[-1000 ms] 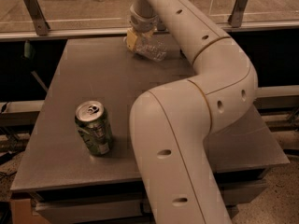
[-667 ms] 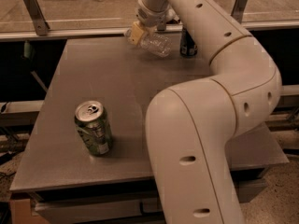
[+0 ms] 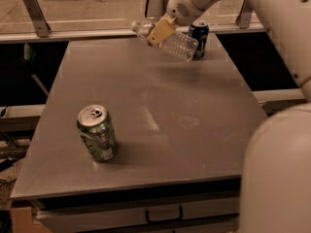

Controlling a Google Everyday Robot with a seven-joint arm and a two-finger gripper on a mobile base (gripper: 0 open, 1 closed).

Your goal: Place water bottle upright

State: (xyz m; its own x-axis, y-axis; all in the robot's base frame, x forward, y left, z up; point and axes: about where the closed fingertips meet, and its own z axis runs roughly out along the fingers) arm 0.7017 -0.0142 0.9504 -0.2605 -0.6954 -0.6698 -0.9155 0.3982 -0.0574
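The tan-fingered gripper (image 3: 162, 31) is clamped on one clear ribbed plastic water bottle (image 3: 179, 45), held tilted above the smooth grey table (image 3: 170, 110), at its far edge. Two metal cans stand on the table: green soda can (image 3: 97, 133) front left, dark blue can (image 3: 199, 33) far right.

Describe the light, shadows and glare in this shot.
Camera view: warm, dim light; a pale sheen streaks the table; the green can casts a soft shadow at its base; the water bottle, held tilted over the far edge by the gripper, glints along its ribs; the dark blue can behind it shows a bright rim.
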